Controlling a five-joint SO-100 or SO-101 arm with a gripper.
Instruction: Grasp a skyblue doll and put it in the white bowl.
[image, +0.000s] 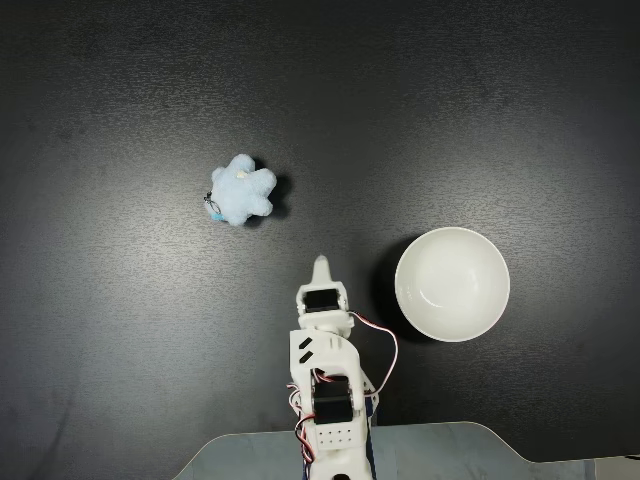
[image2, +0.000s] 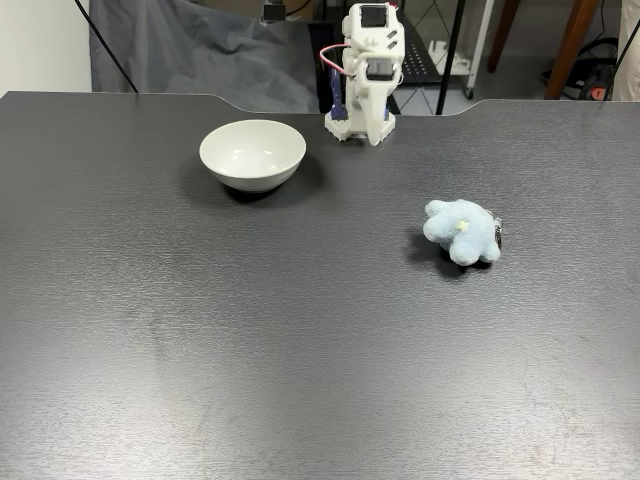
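Observation:
The skyblue doll (image: 242, 190) lies alone on the black table, left of and beyond the arm in a fixed view from above; its small key ring sticks out at its left side. In the other fixed view the doll (image2: 458, 230) lies right of centre. The white bowl (image: 430, 300) stands with nothing in it to the right of the arm, and shows as the bowl (image2: 252, 152) left of the arm from the front. My gripper (image: 321, 266) is folded in close to the base, shut and holding nothing, well apart from both; its tip (image2: 377, 136) points down at the table.
The black table (image: 120, 330) spreads wide around both objects. The arm's base sits at the table's notched edge (image2: 420, 108). Behind that edge are a grey cloth (image2: 200, 50) and furniture legs (image2: 570, 40).

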